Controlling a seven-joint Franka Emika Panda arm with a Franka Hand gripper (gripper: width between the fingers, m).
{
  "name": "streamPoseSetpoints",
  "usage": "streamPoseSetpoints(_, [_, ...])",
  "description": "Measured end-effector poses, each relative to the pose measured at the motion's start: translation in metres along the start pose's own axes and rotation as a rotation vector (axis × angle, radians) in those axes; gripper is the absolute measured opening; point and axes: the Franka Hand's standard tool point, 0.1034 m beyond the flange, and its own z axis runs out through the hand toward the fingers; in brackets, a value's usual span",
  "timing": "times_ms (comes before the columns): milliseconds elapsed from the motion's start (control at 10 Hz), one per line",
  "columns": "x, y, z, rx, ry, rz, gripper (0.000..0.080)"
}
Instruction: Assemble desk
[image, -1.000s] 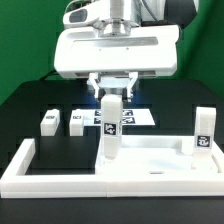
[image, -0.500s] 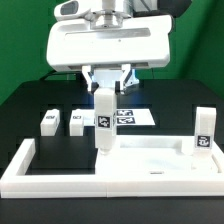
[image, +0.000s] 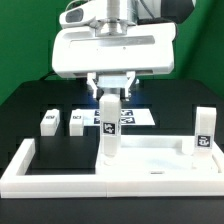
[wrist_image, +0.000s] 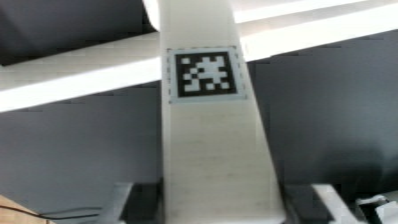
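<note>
The held leg (image: 108, 135) stands upright with its long axis vertical. Its tag (image: 110, 125) faces the exterior camera. Its lower end is at the end of the tabletop (image: 150, 158) on the exterior view's left; whether it is seated there I cannot tell. The gripper (image: 111, 88) comes down over it at a slant, jaws partly closed and clamped on either side of the leg's top end.

Only the wrist view looks down the length of the held leg (wrist_image: 205, 150). There it fills the middle of the picture, with a tag (wrist_image: 205, 75) on the face toward the camera and a finger showing on each side of it. The pale bands behind it are too blurred to name.

Only the exterior view shows the rest. A second leg (image: 203, 132) stands upright at the tabletop's end on the exterior view's right. A third leg (image: 48, 121) and a fourth leg (image: 77, 121) lie side by side on the black table (image: 20, 110), well apart from the held one. The marker board (image: 138, 115) lies flat behind the held leg. The low white fence (image: 60, 181) runs along the tabletop's near side.
</note>
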Motion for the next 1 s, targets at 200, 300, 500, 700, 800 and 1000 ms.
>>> streamPoseSetpoints(200, [-0.0041, 0.0014, 0.0047, -0.006, -0.001, -0.002, 0.0291])
streamPoseSetpoints(300, [-0.0073, 0.0021, 0.0078, -0.009, -0.001, -0.004, 0.0291])
streamPoseSetpoints(500, [-0.0073, 0.0034, 0.0084, -0.021, 0.041, -0.010, 0.0291])
streamPoseSetpoints(700, [-0.0053, 0.0044, 0.0092, -0.033, 0.095, -0.016, 0.0291])
streamPoseSetpoints(800, [-0.0052, 0.0044, 0.0093, -0.033, 0.094, -0.016, 0.0291])
streamPoseSetpoints(1000, [-0.0055, 0.0045, 0.0096, -0.033, 0.093, -0.016, 0.0562])
